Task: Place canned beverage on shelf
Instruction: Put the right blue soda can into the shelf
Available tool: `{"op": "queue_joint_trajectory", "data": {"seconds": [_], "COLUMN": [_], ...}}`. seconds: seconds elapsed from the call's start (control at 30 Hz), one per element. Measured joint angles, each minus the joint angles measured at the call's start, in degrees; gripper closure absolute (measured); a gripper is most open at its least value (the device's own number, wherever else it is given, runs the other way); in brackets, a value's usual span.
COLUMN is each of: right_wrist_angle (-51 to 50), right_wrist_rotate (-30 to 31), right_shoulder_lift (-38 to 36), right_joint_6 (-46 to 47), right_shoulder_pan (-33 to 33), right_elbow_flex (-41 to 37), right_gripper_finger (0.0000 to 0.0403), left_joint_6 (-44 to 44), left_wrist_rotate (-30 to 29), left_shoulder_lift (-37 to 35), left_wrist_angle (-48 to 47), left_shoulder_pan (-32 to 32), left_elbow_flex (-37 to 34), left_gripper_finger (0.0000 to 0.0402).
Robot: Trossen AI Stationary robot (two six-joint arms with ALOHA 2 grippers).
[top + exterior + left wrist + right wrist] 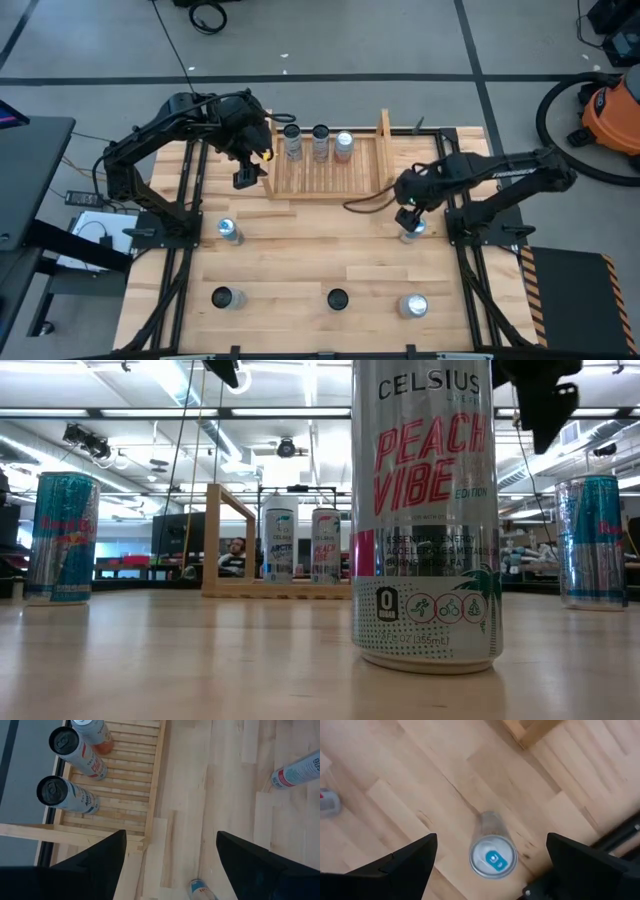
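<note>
The light wooden shelf stands at the table's far middle, with three cans upright on its slatted base along the far side; it also shows in the left wrist view. My left gripper hangs open and empty just off the shelf's left side board, fingers pointing down. My right gripper is open above a silver can with a blue tab, which stands upright on the table right of the shelf. Its fingers stand on either side of the can, above it, without touching it.
More cans stand on the table: a blue one at the left, two dark-topped ones near the front and a silver one at the front right. A Peach Vibe can fills the low view.
</note>
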Motion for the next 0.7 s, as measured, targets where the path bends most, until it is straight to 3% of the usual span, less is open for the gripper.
{"op": "queue_joint_trajectory", "data": {"seconds": [0.27, 0.43, 0.7], "right_wrist_angle": [-4.8, -4.5, -3.8], "right_wrist_rotate": [4.0, 4.5, 5.1], "right_shoulder_lift": [0.0, 0.0, 0.1], "right_joint_6": [10.8, 13.1, 14.0], "right_shoulder_pan": [6.8, 9.9, 10.8], "right_elbow_flex": [0.0, -0.6, -7.8], "right_gripper_finger": [0.0023, 0.0023, 0.0024], "left_joint_6": [0.0, 0.0, 0.0], "left_wrist_rotate": [0.0, 0.0, 0.0], "left_shoulder_lift": [0.0, 0.0, 0.0], "left_wrist_angle": [0.0, 0.0, 0.0], "left_shoulder_pan": [0.0, 0.0, 0.0], "left_elbow_flex": [0.0, 0.0, 0.0], "left_gripper_finger": [0.0090, 0.0090, 0.0090]}}
